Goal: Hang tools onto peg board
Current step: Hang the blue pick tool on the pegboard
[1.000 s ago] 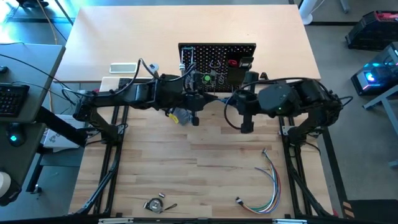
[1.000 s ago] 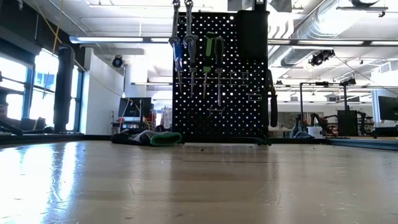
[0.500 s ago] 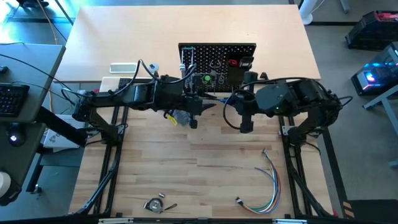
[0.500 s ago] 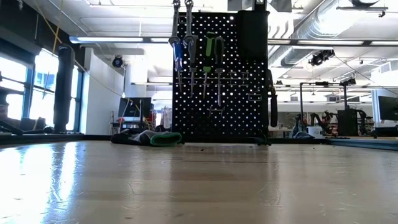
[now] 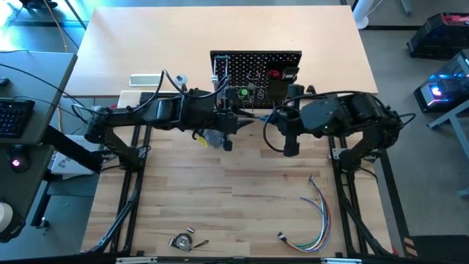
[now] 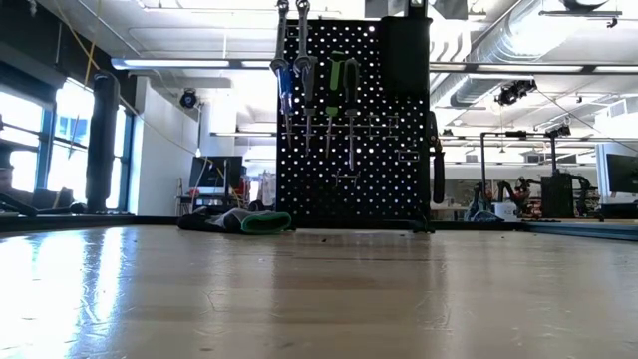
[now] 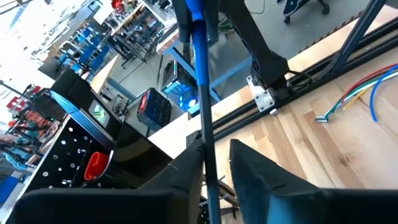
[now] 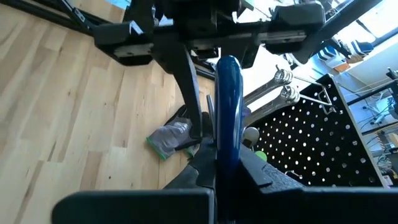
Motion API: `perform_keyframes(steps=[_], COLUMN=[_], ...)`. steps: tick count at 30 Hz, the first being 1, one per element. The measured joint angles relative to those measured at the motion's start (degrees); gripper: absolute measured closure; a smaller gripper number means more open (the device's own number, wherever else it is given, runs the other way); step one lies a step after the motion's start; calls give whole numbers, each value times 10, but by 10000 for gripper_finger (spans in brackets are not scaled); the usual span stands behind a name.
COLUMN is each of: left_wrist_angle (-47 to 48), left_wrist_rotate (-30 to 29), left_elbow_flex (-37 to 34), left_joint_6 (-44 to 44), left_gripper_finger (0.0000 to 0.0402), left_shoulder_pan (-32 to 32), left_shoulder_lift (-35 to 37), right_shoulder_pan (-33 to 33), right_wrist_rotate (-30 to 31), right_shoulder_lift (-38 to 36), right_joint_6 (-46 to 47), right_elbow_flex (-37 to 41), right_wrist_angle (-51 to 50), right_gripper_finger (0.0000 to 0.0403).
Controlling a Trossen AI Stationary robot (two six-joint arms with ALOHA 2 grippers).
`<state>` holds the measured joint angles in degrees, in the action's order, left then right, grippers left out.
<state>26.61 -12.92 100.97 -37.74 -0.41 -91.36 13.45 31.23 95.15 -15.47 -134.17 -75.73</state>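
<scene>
A blue hex key (image 8: 227, 106) stands clamped in the closed right gripper (image 8: 227, 165), just short of the board (image 5: 256, 62). A blue-handled shaft also runs through the left gripper (image 7: 214, 180). We cannot tell whether that gripper holds it, or whether it is the same key. We judge this a hanging step: next, line the key up with a free hook. We count two wrenches (image 8: 283, 84) hung, one glove (image 8: 166, 138) beneath the left gripper, and one wire bundle (image 5: 319, 213) well in front of the right.

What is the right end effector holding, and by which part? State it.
A blue-handled tool, clamped in the right end effector by its blue handle.
</scene>
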Motion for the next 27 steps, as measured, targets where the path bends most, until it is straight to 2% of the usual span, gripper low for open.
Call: perform_keyframes(steps=[6,11,18,27], left_wrist_angle=[7,4,3,-20], left_wrist_rotate=[-31,-42,-45,-40], left_elbow_flex=[0,0,0,0], left_joint_6=[0,-9,-18,-22], left_gripper_finger=[353,395,399,400], left_shoulder_pan=[0,1,0,4], left_shoulder_lift=[-8,-8,-8,-3], right_shoulder_pan=[0,0,1,17], right_wrist_rotate=[-11,-12,9,88], right_shoulder_lift=[1,1,1,-25], right_joint_6=[5,14,20,36], right_elbow_flex=[0,0,0,1], right_wrist_angle=[3,2,-2,4], right_gripper_finger=[394,394,390,288])
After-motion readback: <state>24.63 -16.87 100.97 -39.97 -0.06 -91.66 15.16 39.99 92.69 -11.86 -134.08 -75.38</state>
